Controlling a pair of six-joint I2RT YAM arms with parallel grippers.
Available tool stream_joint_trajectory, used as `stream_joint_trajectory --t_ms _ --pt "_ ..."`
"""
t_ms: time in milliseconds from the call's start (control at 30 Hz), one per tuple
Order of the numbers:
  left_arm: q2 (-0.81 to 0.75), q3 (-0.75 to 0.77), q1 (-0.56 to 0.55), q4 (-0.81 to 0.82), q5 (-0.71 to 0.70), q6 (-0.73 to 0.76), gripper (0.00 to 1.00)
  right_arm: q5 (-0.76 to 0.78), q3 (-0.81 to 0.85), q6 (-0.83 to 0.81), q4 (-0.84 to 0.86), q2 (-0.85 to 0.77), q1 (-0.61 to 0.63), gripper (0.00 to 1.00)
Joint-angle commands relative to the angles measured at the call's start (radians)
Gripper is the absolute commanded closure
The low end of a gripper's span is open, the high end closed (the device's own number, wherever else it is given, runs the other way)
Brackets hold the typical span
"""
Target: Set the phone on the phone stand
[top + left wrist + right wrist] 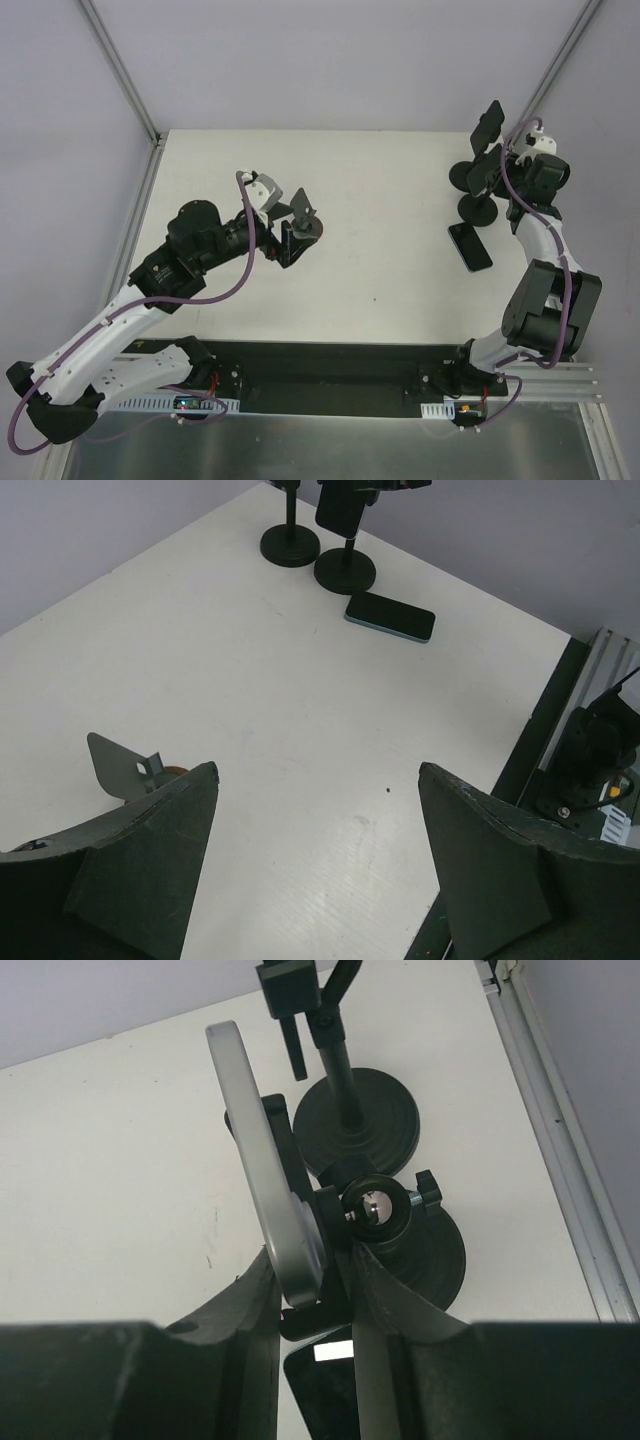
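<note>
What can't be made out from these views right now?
1. Right wrist: black flat phone on the white table, mostly covered by the right end effector.
2. Right wrist: silver flat slab in its grip, seen edge-on; phone or not, unclear.
3. Left wrist: black round-based phone stands, tops cut off by the top edge.

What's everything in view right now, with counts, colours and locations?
phone stands: 2, black, round bases side by side at the table's far right
flat phone: 1, dark, lying on the table just nearer than the stands
held phone: 1, silver back, upright against the nearer stand's cradle
table: 1, white
left gripper: 1, dark, open and empty, left of centre
right gripper: 1, dark, shut on held phone
</note>
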Motion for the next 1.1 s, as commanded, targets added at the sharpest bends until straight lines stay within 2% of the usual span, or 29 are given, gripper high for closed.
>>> stream_joint_trajectory --t_ms 0,167,233,267,300,333,367,400,433,633,733,833,933,967,1033,1067 --pt "0.001 -0.011 0.018 0.048 0.021 -0.012 0.20 -0.050 0.031 0.033 0.138 -0.067 0.015 1.00" --pt "0.012 -0.009 0.028 0.048 0.034 -0.018 0.20 -0.044 0.057 0.004 0.102 -0.035 0.018 0.99" --pt "0.017 -0.009 0.032 0.050 0.037 -0.018 0.20 -0.046 0.068 -0.004 0.070 -0.029 0.018 0.83" --pt "0.018 -0.009 0.034 0.049 0.038 -0.020 0.20 -0.041 0.086 -0.003 0.052 -0.027 0.020 0.56" --pt "0.020 -0.009 0.035 0.048 0.043 -0.021 0.20 -0.032 0.099 0.000 0.031 -0.024 0.020 0.42" --pt "0.021 -0.009 0.037 0.052 0.043 -0.023 0.20 -0.021 0.109 0.004 -0.021 -0.027 0.020 0.32" --pt "0.021 -0.009 0.037 0.052 0.052 -0.023 0.20 -0.010 0.117 0.019 -0.042 -0.040 0.023 0.07" --pt "0.021 -0.009 0.037 0.050 0.053 -0.023 0.20 0.006 0.102 0.030 -0.054 -0.056 0.023 0.01" --pt "0.021 -0.009 0.038 0.050 0.052 -0.023 0.20 0.032 0.085 0.042 -0.066 -0.104 0.023 0.03" --pt "0.026 -0.009 0.041 0.052 0.061 -0.026 0.20 0.082 -0.112 0.155 -0.124 -0.341 -0.020 0.04" --pt "0.027 -0.008 0.041 0.050 0.066 -0.029 0.20 0.037 -0.247 0.250 -0.117 -0.391 -0.095 0.04" --pt "0.027 -0.006 0.041 0.052 0.070 -0.033 0.20 0.027 -0.323 0.312 -0.093 -0.373 -0.146 0.01" --pt "0.027 -0.009 0.041 0.052 0.070 -0.033 0.20 -0.042 -0.392 0.376 -0.004 -0.299 -0.184 0.23" --pt "0.027 -0.008 0.041 0.052 0.069 -0.032 0.20 -0.055 -0.403 0.384 0.022 -0.272 -0.187 0.35" --pt "0.030 -0.009 0.041 0.052 0.070 -0.033 0.20 -0.093 -0.386 0.399 0.061 -0.181 -0.190 0.49" --pt "0.032 -0.009 0.041 0.053 0.072 -0.035 0.20 -0.102 -0.357 0.401 0.067 -0.147 -0.190 0.52"
